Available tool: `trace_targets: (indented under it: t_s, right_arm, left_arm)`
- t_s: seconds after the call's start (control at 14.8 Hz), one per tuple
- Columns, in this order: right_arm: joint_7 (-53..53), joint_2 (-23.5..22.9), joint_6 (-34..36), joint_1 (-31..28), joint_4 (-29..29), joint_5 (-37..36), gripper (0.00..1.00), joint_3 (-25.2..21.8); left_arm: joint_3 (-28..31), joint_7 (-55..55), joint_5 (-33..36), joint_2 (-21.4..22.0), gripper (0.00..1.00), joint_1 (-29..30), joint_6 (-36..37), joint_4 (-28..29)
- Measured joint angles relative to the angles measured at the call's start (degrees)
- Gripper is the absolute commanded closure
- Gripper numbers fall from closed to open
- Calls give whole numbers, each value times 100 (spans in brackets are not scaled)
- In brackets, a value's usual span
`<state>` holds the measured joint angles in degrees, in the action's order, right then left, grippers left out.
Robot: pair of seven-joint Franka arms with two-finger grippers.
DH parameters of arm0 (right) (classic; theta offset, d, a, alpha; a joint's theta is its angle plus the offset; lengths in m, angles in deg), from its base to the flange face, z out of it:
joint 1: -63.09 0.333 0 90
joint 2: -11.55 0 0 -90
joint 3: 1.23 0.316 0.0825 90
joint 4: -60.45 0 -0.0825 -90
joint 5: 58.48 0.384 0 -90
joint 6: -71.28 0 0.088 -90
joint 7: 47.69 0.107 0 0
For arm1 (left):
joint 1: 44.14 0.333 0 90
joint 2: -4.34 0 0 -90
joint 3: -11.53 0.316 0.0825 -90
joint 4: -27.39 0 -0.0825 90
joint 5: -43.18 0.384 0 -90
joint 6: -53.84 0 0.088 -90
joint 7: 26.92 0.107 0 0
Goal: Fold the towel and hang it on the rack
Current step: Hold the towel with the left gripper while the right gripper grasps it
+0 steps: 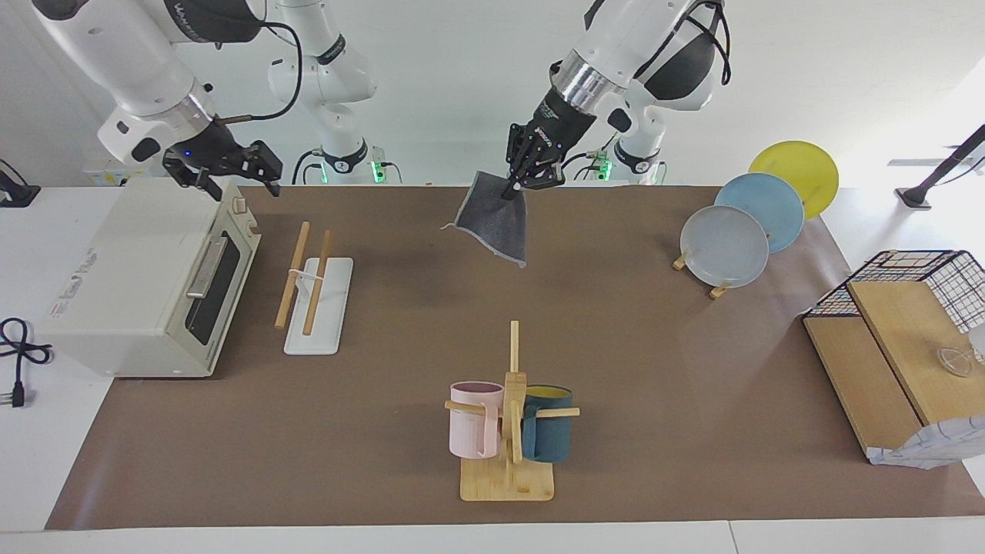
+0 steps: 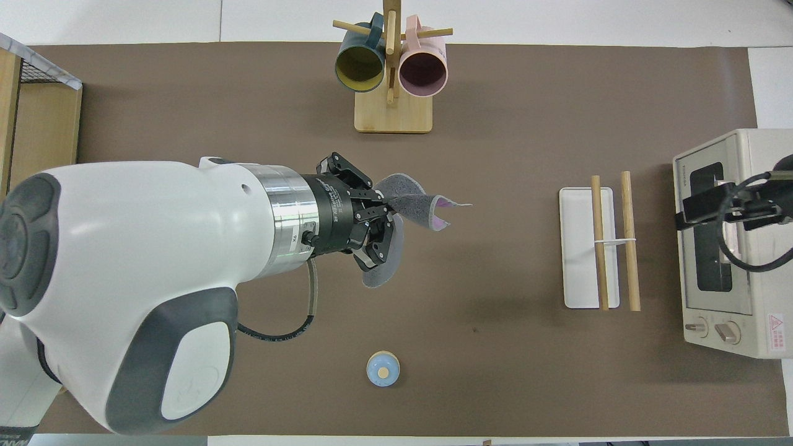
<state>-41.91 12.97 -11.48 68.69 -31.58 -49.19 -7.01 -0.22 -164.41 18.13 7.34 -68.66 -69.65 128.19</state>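
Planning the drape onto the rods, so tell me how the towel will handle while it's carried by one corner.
Probably floppy: the towel hangs limp from the left gripper, pinched at one corner, its free part curling. Likely light, since that pinch alone holds it clear of the table. It may swing or twist before reaching the rack.

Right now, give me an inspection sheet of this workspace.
Surface: brown mat on a white table.
Job's things: towel hangs in the air, grey face showing; rack bare, beside the toaster oven.
Clutter: mug tree with pink and teal mugs; three plates on a stand; wire basket on wooden boards; small blue round thing.
Grippers: left gripper shut on the towel over the mat; right gripper open over the toaster oven.
Cables: black cord beside the toaster oven.
Surroundings: white wall.
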Motion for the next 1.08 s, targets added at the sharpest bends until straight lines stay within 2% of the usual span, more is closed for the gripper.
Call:
trace_targets:
  t_s: [0.2,0.47,0.68,0.88,1.08]
  right_arm:
    - [2332,5,-711,599,-89,1234,0,25]
    - [4941,10,-2099,1071,-290,2344,0,41]
    - [6161,8,-3228,1409,-610,2877,0,40]
    - [7233,-1,-4329,2226,-971,3005,0,55]
    - [7499,-45,-4698,2607,-1261,3005,0,69]
  left_arm:
    - [5,-2,0,18,100,1,-9,2]
    - [7,-6,-3,19,100,1,-10,22]
    - [9,-12,-5,19,100,1,-12,38]
    - [10,-16,-9,21,100,2,-15,44]
    - [22,-18,-56,21,100,3,-17,46]
